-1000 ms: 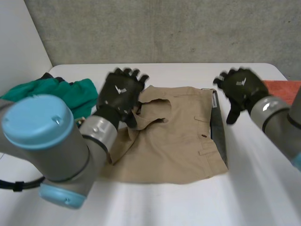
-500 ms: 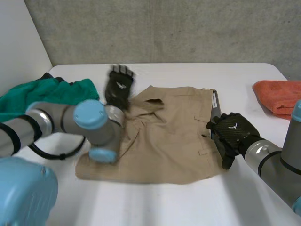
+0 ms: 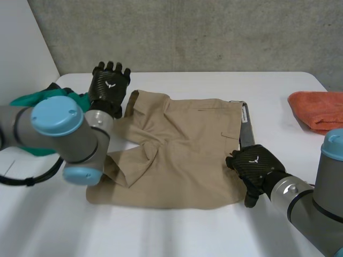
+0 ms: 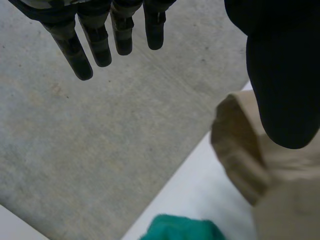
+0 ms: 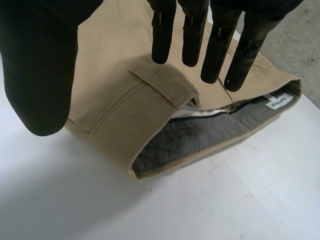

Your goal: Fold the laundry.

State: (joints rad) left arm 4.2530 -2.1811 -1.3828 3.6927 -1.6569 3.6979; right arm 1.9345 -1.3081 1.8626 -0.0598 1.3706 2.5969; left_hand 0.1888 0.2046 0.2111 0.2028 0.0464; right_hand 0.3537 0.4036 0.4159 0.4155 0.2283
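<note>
Khaki shorts (image 3: 187, 150) lie spread on the white table, with the waistband toward my right arm. My left hand (image 3: 109, 88) is raised at the far left end of the shorts, open with straight fingers. In the left wrist view a khaki hem (image 4: 240, 145) sits just under its thumb (image 4: 277, 75), and the fingers stay well apart from it. My right hand (image 3: 253, 165) is low over the near end of the waistband. It is open, its straight fingers hovering above the belt loop and grey lining (image 5: 200, 137) and its thumb (image 5: 40, 60) beside the cloth's edge.
A green garment (image 3: 32, 101) is heaped at the table's left edge, just beyond my left arm. An orange cloth (image 3: 316, 110) lies at the far right. A grey wall stands behind the table, and bare white tabletop (image 3: 177, 230) runs along the front.
My right hand came down from the far right to the near end of the waistband. My left hand moved left and back, and the leg's hem now reaches out toward it.
</note>
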